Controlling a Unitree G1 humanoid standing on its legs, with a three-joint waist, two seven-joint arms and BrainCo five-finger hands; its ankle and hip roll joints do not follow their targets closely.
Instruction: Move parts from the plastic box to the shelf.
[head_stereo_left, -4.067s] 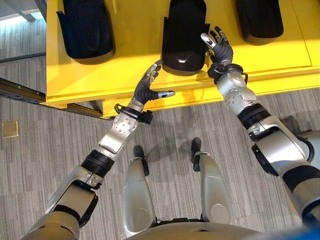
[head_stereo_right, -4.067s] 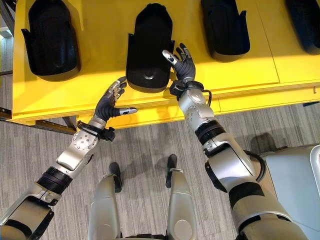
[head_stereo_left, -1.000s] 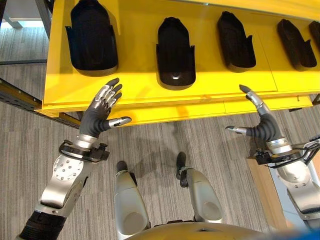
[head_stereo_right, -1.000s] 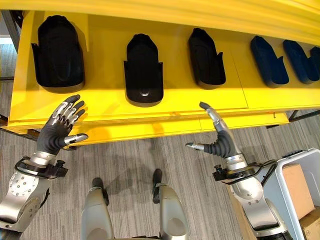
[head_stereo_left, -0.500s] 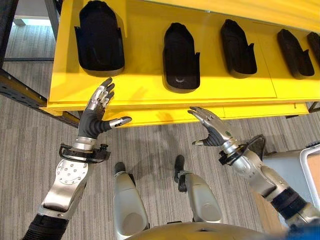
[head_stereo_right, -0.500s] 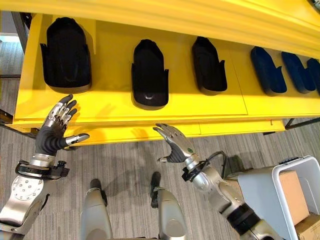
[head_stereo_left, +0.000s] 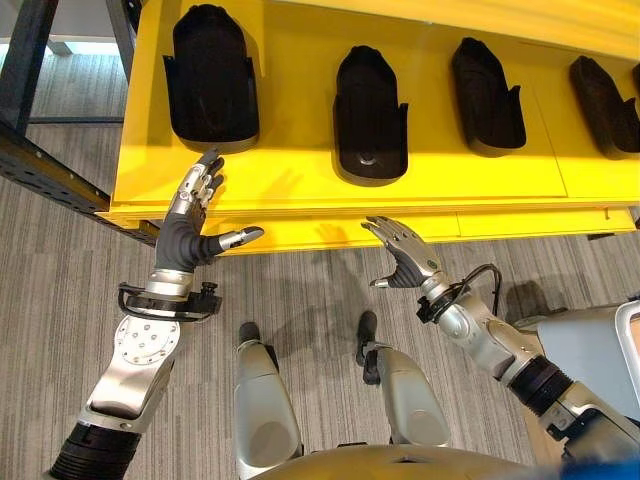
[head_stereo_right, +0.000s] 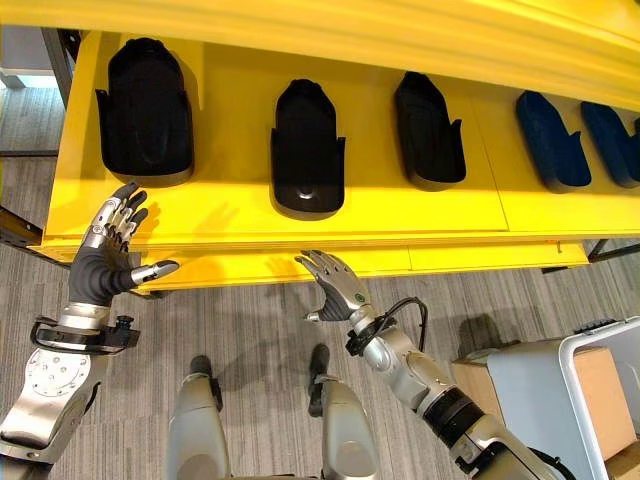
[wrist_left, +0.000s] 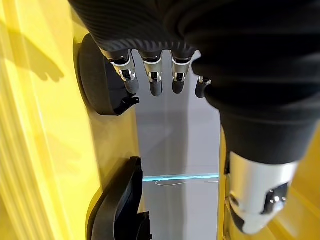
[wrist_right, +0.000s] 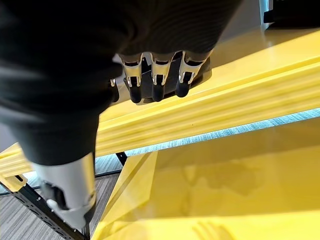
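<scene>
The yellow shelf (head_stereo_right: 250, 225) carries a row of black moulded parts along its surface; a large black part (head_stereo_right: 148, 110) sits toward the shelf's left edge, a second black part (head_stereo_right: 308, 160) near the middle, and a third black part (head_stereo_right: 428, 130) to its right; two dark blue parts (head_stereo_right: 553, 142) lie farther toward the right end; all parts rest flat on the shelf, spaced apart, none touching another.

The left hand (head_stereo_left: 186, 225) is raised at the front edge of the shelf, below the large black part; its fingers are straight and slightly fanned, thumb held out to the side; it holds nothing and touches no part; the left wrist view shows the same fingers (wrist_left: 152, 75) extended with empty space beyond them.

The right hand (head_stereo_right: 335, 285) hangs just in front of the shelf's front edge, below the middle black part; its fingers are spread and relaxed, palm empty; the right wrist view shows its fingers (wrist_right: 157, 80) straight, with the yellow edge of the shelf past them.

The plastic box (head_stereo_right: 590, 400), white-rimmed, stands on the floor at the robot's right, in front of the right part of the shelf; a brown cardboard-coloured item (head_stereo_right: 600, 385) shows inside it; whether further parts lie in it cannot be told.

The floor (head_stereo_left: 60, 260) is grey striped carpet.
</scene>
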